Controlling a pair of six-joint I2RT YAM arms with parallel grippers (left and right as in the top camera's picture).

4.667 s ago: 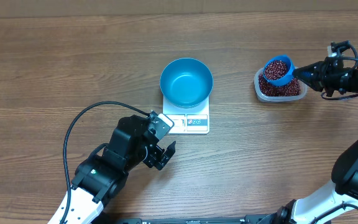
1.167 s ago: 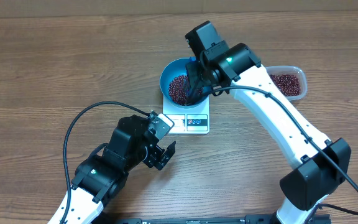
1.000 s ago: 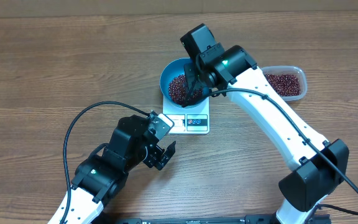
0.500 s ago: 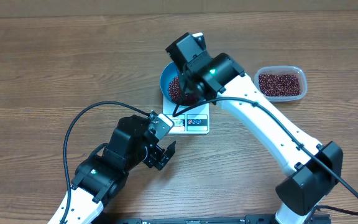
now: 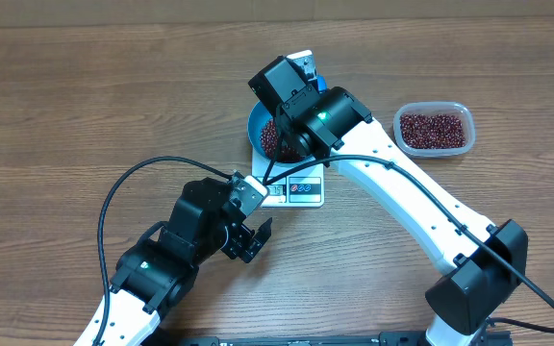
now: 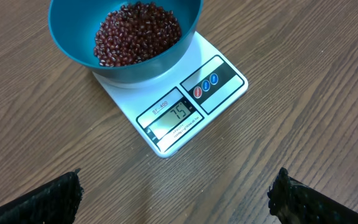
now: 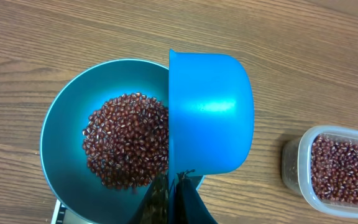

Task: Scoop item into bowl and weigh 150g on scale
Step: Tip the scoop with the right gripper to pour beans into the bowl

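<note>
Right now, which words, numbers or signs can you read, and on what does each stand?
"75": on the display of the scale.
"SF-400", likely: printed just above the display.
Small print below the display: too small to read.
Signs on the buttons: blurred.

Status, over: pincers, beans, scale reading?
Left pincer open, near scale. Right pincer shut on blue scoop, tipped over bowl. Beans in bowl, display reads 75. Nothing blocking.

Brown wood-grain table, evenly lit
</note>
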